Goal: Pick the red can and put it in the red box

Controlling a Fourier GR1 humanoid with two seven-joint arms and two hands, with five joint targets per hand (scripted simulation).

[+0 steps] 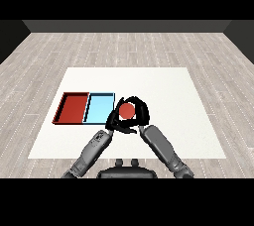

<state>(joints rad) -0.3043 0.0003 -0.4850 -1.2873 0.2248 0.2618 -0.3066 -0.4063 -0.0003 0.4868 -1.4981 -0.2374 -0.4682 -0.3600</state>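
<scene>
Can, one and red, sits just right of the two trays, over the white desk. From the left: one red tray, then one blue tray touching it. Next the left hand, below the can; whether its fingers are curled I cannot tell. Last, the right hand, its fingers curled round the can.

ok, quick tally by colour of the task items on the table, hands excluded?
Red: 2, the red can and the red tray
Light blue: 1, the light blue tray
Total: 3
</scene>
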